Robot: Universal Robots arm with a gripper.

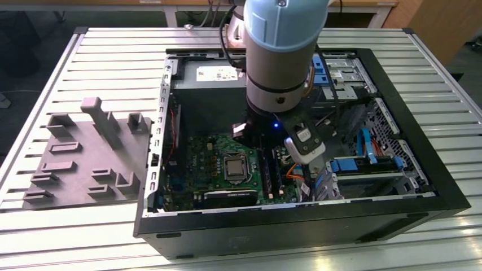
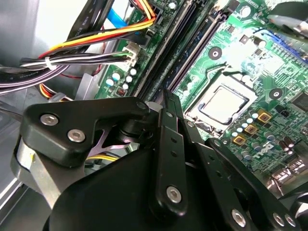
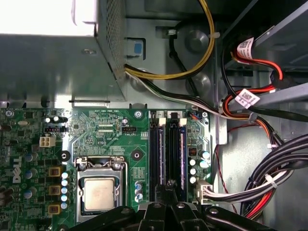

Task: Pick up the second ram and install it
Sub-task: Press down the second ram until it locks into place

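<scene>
Even overhead light; glare whitens the power supply (image 3: 48, 17) top, and the pincer linkage (image 2: 144, 183) looms blurred.

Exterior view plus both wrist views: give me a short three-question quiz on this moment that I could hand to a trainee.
1. True or false: the grey tray sits inside the open computer case.
2. Choose one: in the first wrist view, the hand is nearest to (A) the memory slots, (B) the silver central chip, (C) the yellow cable.
3. Fill in: in the exterior view, the grey tray stands on the slatted table at the exterior view's ____ of the computer case.

Key: 1 false, since the tray is outside the case, beside it; 2 A; 3 left.
</scene>
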